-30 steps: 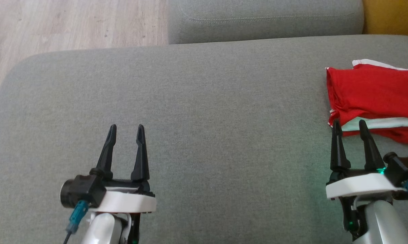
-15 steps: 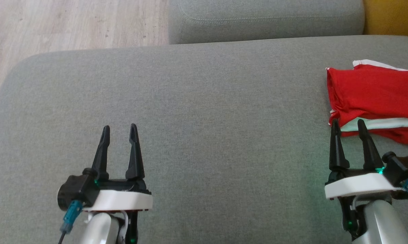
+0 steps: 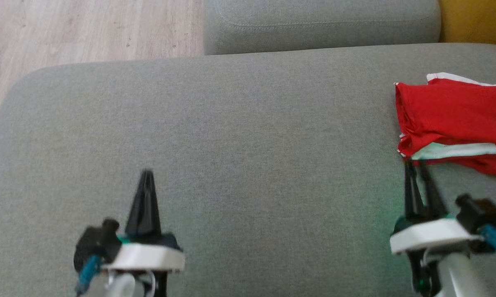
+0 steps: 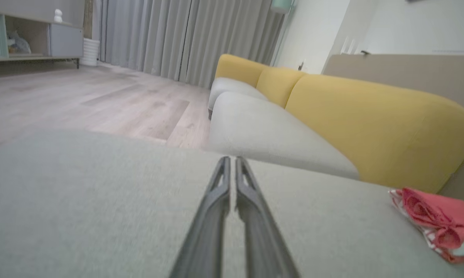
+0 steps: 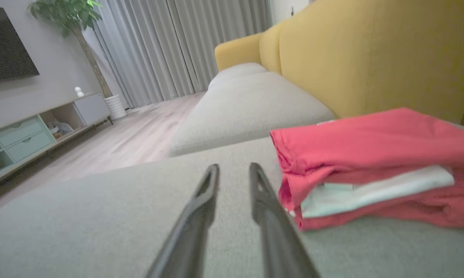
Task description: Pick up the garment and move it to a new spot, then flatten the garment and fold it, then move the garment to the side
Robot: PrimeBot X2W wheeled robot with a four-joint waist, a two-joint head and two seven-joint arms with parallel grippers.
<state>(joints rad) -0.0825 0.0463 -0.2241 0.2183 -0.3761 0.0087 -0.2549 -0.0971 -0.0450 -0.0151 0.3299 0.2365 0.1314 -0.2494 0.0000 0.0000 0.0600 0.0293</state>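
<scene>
I read the garment (image 3: 450,119) as already folded and set aside. It lies as a compact red stack at the right edge of the sofa seat (image 3: 248,123), toward the back, and runs off the right of my head view. A white band shows between its layers on the near side. That spot fits the last step of the task, and I judge the job to be at or near its end. Neither claw holds anything. The left claw (image 3: 147,175) sits low over the near edge of the seat, left of centre and well apart from the garment. Its fingers are drawn together, with only a hairline slit between them in the left wrist view, so I call it closed on nothing. The right claw (image 3: 414,167) is near the seat's near right corner. Its tips stop just short of the garment's near left corner and, as far as I can tell, do not touch the cloth. A narrow but plain gap shows between its fingers in the right wrist view, so it is partly open and empty. Both wrists are held low and almost level with the cushion, fingers pointing away from me toward the next grey seat and the curtains. I read that pose as parked rather than reaching.
</scene>
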